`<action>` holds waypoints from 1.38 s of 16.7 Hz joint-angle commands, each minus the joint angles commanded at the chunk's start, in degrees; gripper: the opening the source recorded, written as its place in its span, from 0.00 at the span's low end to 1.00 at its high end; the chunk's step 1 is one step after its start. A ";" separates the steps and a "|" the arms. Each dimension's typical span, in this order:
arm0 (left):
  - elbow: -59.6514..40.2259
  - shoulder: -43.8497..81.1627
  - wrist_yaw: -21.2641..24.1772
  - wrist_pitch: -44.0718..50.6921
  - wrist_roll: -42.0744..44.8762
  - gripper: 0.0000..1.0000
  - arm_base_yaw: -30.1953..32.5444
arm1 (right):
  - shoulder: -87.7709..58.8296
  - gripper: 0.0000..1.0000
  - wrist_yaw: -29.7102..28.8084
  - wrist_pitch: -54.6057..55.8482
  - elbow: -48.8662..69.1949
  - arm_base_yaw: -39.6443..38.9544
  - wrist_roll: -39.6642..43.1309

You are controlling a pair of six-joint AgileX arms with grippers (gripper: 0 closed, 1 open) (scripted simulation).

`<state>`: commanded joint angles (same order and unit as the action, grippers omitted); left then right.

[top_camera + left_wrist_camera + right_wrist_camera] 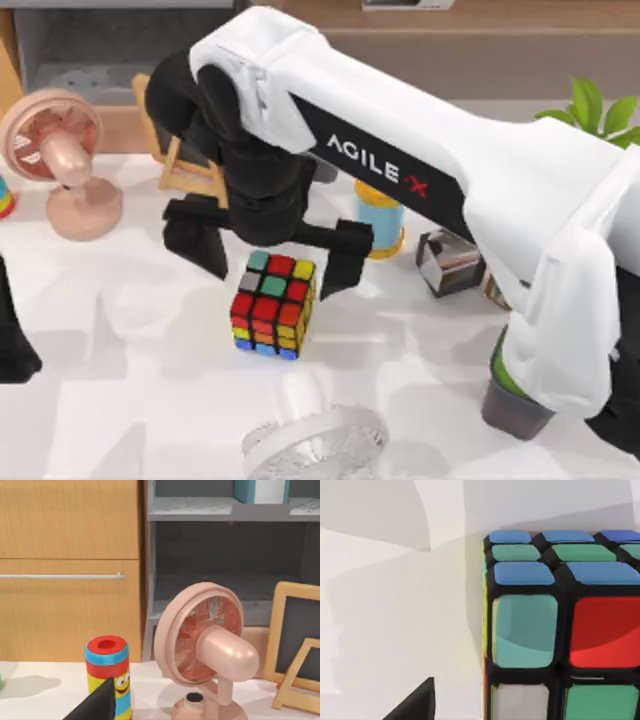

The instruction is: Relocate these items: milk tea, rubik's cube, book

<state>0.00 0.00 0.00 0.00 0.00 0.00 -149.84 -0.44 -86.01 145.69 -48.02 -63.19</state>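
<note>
Two dark fingers [197,243] of the right gripper [268,248] stand spread wide in the middle of the top view, one at the left and one at the right of the rubik's cube [272,304], which sits on the white table [120,380] just below them in the frame. The jaws straddle the cube's upper edge without touching it (a stance I judge to be a lining-up for a pinch across its sides, which is why they are held so far apart). In the right wrist view the cube fills the right half, very close.

The left gripper [12,340] is parked at the left edge of the top view; I cannot tell how its fingers stand. Its wrist view faces a pink fan [205,650] and a striped tube [107,675].

Right of the cube lie a blue cup [381,218] and a dark shiny grey cube [450,262]; a white fan [315,440] lies at the bottom.
</note>
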 joint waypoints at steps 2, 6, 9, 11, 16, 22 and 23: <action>0.00 0.00 0.00 0.00 0.00 1.00 0.00 | 1.60 1.00 0.02 4.13 -5.81 -0.08 -0.06; 0.00 0.00 0.00 0.00 0.00 1.00 0.00 | 2.75 1.00 0.04 7.68 -10.25 -0.18 -0.16; 0.00 0.00 0.00 0.00 0.00 1.00 0.00 | 2.75 1.00 0.04 7.68 -10.25 -0.18 -0.16; 0.00 0.00 0.00 0.00 0.00 1.00 0.00 | 2.75 0.85 0.04 7.68 -10.25 -0.18 -0.16; 0.00 0.00 0.00 0.00 0.00 1.00 0.00 | 2.75 0.47 0.04 7.68 -10.25 -0.18 -0.16; 0.00 0.00 0.00 0.00 0.00 1.00 0.00 | 2.75 0.02 0.04 7.68 -10.25 -0.18 -0.16; 0.00 0.00 0.00 0.00 0.00 1.00 0.00 | 2.75 0.00 0.04 7.68 -10.25 -0.18 -0.16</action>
<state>0.00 0.00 0.00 0.00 0.00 0.00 -147.09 -0.40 -78.33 135.44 -48.21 -63.35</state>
